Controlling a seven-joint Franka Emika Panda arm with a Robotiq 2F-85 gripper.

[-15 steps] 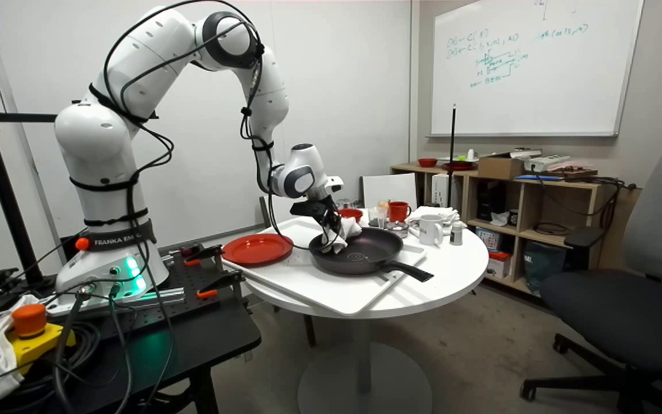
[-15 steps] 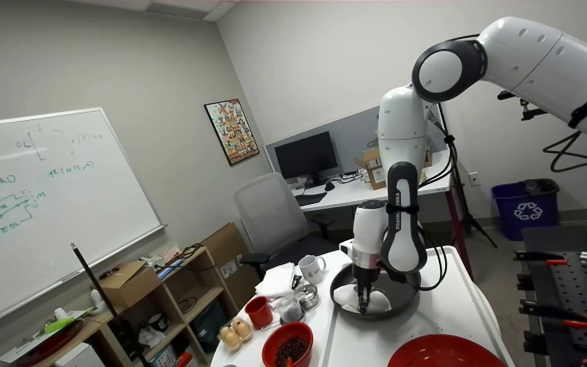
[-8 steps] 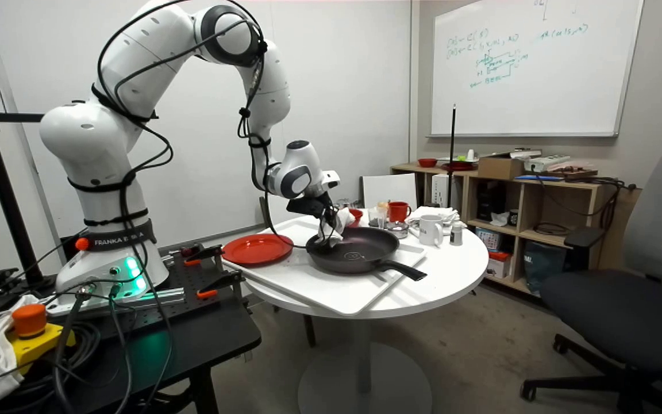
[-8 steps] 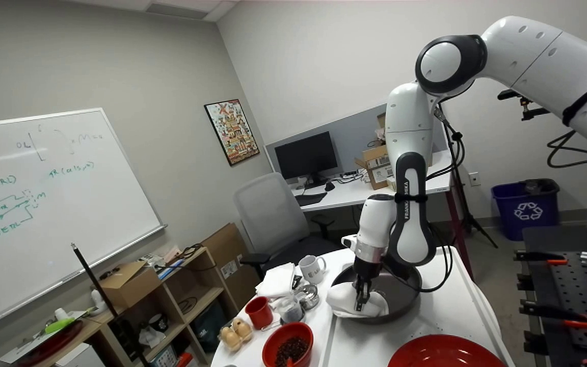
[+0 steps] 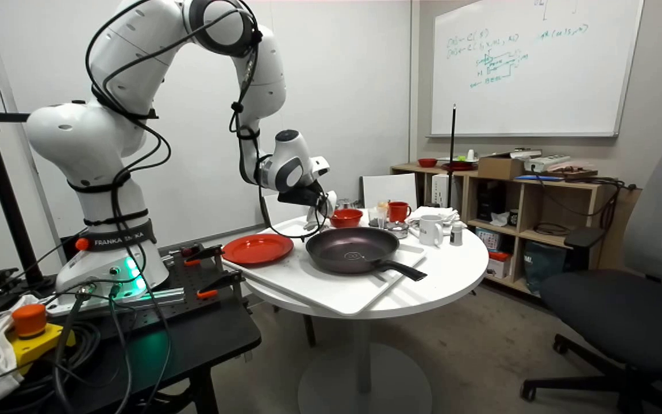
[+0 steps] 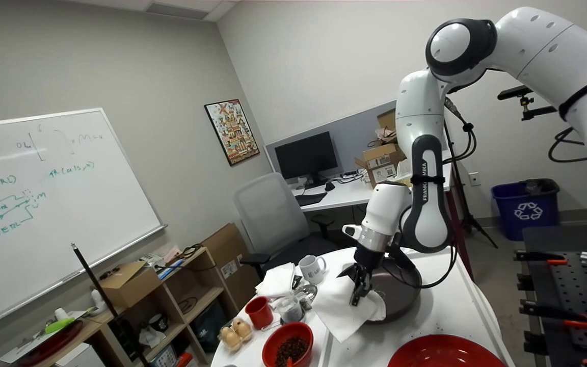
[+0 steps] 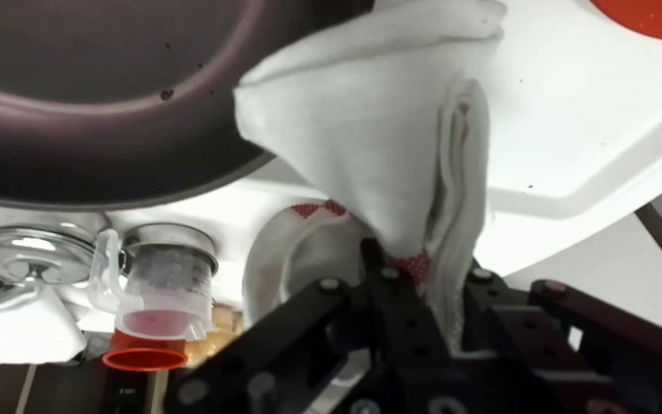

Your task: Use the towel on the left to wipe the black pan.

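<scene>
Since the towel (image 7: 354,126) is hanging limp and likely light, I am pinching its folds in my tool (image 7: 426,267), judging the middle the best hold.

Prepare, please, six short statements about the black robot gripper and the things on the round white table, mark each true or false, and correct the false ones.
1. The black robot gripper is shut on the white cloth towel with reddish markings. True.
2. In the wrist view, small dark specks show inside the round black frying pan. True.
3. The pan lies upside down. False: its open side faces up.
4. The towel lies spread flat in the pan. False: it hangs folded from the gripper.
5. The round red bowl contains small dark pieces. True.
6. The bowl stands in the pan. False: the two stand apart.
</scene>
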